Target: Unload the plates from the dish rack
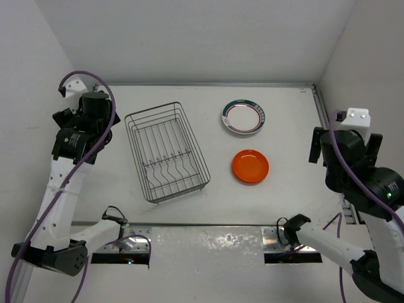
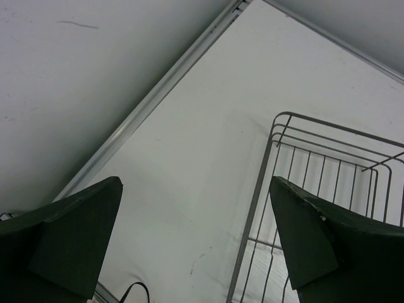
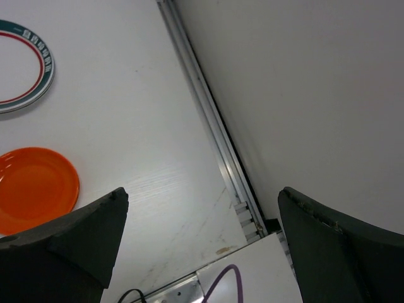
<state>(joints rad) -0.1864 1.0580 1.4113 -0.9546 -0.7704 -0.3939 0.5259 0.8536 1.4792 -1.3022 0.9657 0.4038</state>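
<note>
The main risk, I judge, is a swinging arm nudging the orange plate (image 1: 250, 166) or the rimmed white plate (image 1: 243, 117), both flat on the table (image 1: 297, 126) right of centre. The dish rack (image 1: 167, 151), centre-left, holds nothing. The left gripper (image 2: 196, 183) and right gripper (image 3: 203, 189) stand jaws apart, empty.

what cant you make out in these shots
- Left wrist: most of the dish rack runs off the right and bottom edges, behind the left gripper's finger.
- Right wrist: white plate cut by left edge; orange plate by that edge and the right gripper's finger.
- Top view: white plate's rim pattern too small.
</note>
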